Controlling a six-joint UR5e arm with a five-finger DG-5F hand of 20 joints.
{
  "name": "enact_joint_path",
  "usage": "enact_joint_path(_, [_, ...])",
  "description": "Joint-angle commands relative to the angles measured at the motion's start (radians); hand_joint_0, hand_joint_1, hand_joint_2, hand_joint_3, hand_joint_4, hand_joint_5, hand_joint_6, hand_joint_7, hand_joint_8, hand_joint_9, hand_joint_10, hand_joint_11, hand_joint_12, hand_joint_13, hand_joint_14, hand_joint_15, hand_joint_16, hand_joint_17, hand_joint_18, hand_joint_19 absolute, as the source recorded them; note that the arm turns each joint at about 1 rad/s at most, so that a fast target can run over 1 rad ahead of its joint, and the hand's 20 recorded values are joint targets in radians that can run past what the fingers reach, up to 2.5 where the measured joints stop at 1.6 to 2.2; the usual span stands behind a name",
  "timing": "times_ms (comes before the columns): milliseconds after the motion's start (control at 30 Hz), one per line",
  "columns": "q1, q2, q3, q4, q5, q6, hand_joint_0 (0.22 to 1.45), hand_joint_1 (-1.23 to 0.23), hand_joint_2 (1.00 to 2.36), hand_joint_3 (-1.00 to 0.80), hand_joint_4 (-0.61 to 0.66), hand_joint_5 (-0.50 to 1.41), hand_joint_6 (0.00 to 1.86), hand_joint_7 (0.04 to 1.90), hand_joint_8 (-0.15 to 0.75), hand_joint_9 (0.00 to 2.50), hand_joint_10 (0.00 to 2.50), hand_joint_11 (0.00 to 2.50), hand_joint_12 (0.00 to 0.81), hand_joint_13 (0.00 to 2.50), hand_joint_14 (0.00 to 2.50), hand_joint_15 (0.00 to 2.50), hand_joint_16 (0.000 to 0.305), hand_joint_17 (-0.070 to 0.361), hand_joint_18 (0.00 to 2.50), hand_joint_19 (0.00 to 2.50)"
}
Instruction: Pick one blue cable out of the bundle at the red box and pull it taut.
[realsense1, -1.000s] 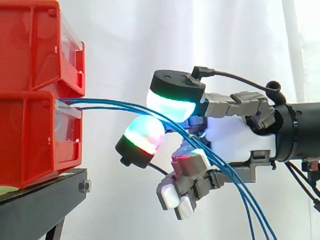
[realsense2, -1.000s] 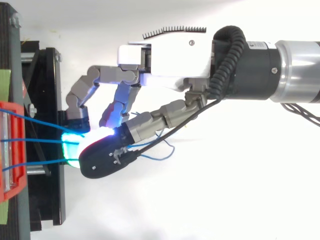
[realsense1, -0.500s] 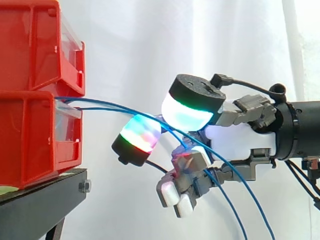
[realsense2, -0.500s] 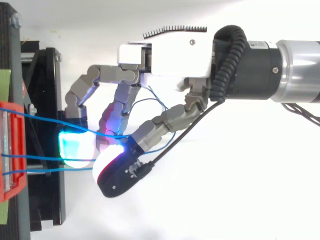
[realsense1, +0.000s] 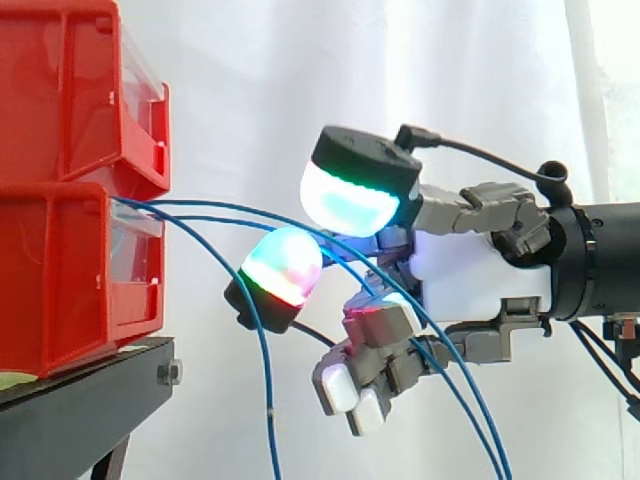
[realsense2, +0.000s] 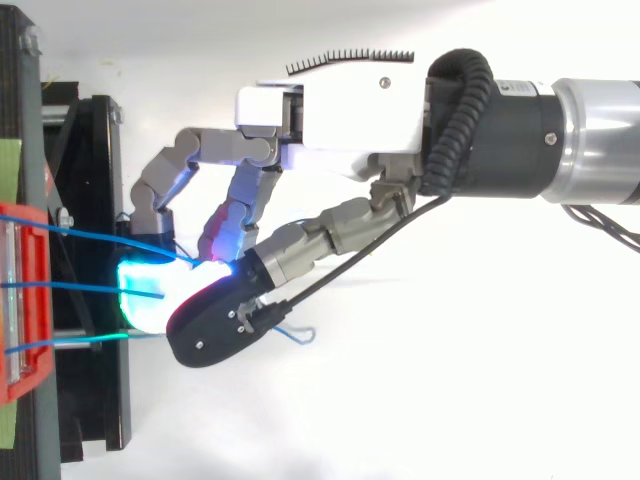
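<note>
Blue cables come out of the lower red bin at the left and run right. Two of them pass between the hand's glowing thumb pad and a glowing finger pad, then slope down past the palm to the lower right. A third blue cable curves out of the bin and hangs loose below the pads. The hand reaches in from the right, thumb closed down toward the finger on the two cables, its other fingers curled underneath. From above, the hand shows its pads just right of the bin.
A second red bin is stacked on the lower one, both on a black stand at the left. The white curtain hangs behind. The arm fills the right side at mid height.
The thumb, which had lifted away half a second ago, has come back toward the finger pad. One blue cable has slipped out and now hangs loose below the hand.
</note>
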Motion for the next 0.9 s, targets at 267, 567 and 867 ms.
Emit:
enact_joint_path(267, [0.000, 0.001, 0.000, 0.000, 0.000, 0.000, 0.66, -0.81, 1.01, -0.41, 0.05, -0.14, 0.92, 0.75, 0.396, 1.25, 0.01, 0.98, 0.365, 0.95, 0.02, 0.50, 0.049, 0.109, 0.83, 0.52])
enact_joint_path(567, [-0.002, 0.000, 0.000, -0.004, 0.006, -0.006, 0.70, -0.97, 1.00, -0.50, -0.02, -0.14, 0.91, 0.72, 0.376, 1.24, 0.01, 0.99, 0.350, 0.95, 0.02, 0.49, 0.047, 0.105, 0.85, 0.48])
enact_joint_path(867, [-0.003, 0.000, 0.000, -0.014, 0.006, -0.011, 0.46, -0.54, 1.00, -0.50, 0.02, -0.10, 0.89, 0.80, 0.402, 1.36, 0.01, 0.95, 0.393, 1.00, 0.02, 0.52, 0.056, 0.126, 0.85, 0.55])
